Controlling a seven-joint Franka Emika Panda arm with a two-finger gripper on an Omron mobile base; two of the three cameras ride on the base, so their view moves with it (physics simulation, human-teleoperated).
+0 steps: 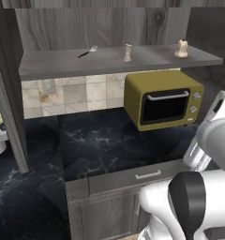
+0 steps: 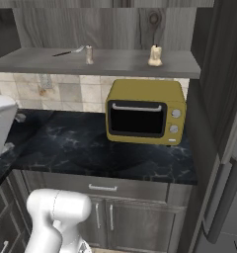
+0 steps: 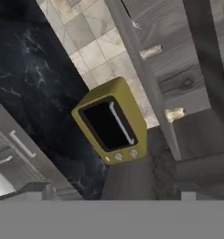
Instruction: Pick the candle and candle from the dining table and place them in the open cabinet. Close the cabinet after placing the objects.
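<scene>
The cabinet stands open, with its flat grey shelf (image 1: pixel 63 63) (image 2: pixel 120 63) above the counter. A cream lumpy candle (image 1: pixel 181 48) (image 2: pixel 155 55) (image 3: pixel 174 113) stands upright near the shelf's right end. A second, slimmer cream candle (image 1: pixel 127 52) (image 2: pixel 89 54) (image 3: pixel 151 51) stands near the middle of the shelf. My gripper holds nothing and is drawn back from the shelf; the hand view looks from a distance at the shelf and both candles. My white arm (image 1: pixel 213 136) rises at the right. The dining table is out of view.
A yellow microwave (image 1: pixel 163 99) (image 2: pixel 145 111) (image 3: pixel 111 123) sits on the black marbled counter (image 1: pixel 100 145) under the shelf. A fork (image 1: pixel 87 51) (image 2: pixel 68 52) lies on the shelf's left part. Open cabinet doors flank it (image 1: pixel 11 93) (image 2: pixel 221 74). Drawers (image 1: pixel 147 175) sit below.
</scene>
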